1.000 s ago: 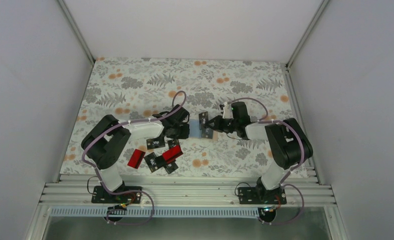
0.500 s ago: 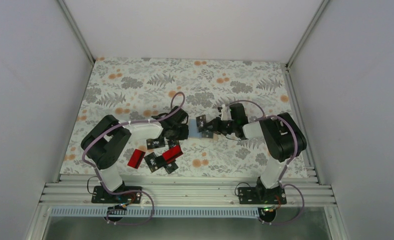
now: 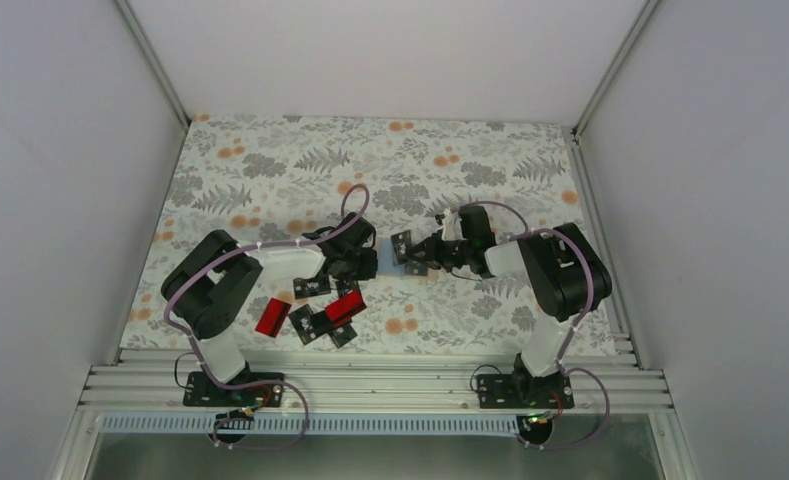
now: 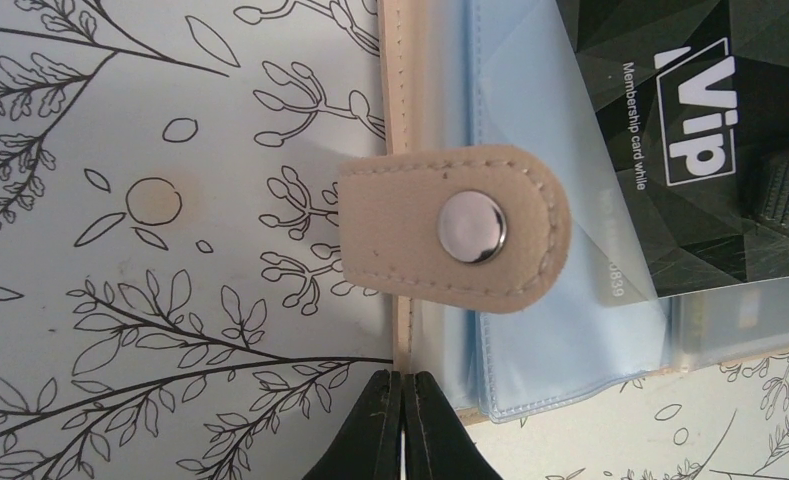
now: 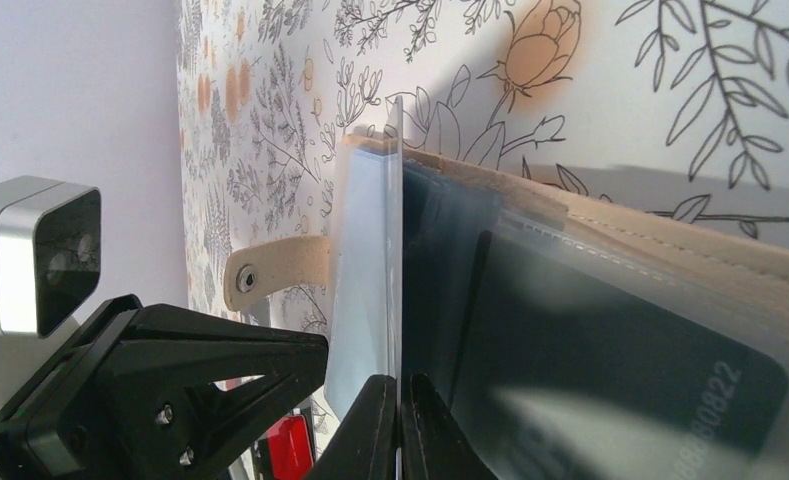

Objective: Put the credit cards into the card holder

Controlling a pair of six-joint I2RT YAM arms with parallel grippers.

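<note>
Floral surface: one, its far half lying open, with white walls standing on three sides.
Card holder: one, lying unfolded mid-surface, well clear of every edge.
Left jaws: pinching its tan rim below the snap tab.
Right jaws: gripping one black VIP card, whose corner is sitting under the clear pocket.
Loose cards, crowding the near edge: two red cards, and overlapping black cards whose count is unclear.

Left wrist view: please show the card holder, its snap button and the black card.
card holder [image 4: 510, 90], left wrist view, blue inner pocket
snap button [image 4: 472, 225], left wrist view, metal centre
black card [image 4: 698, 130], left wrist view, white Vip logo
</note>
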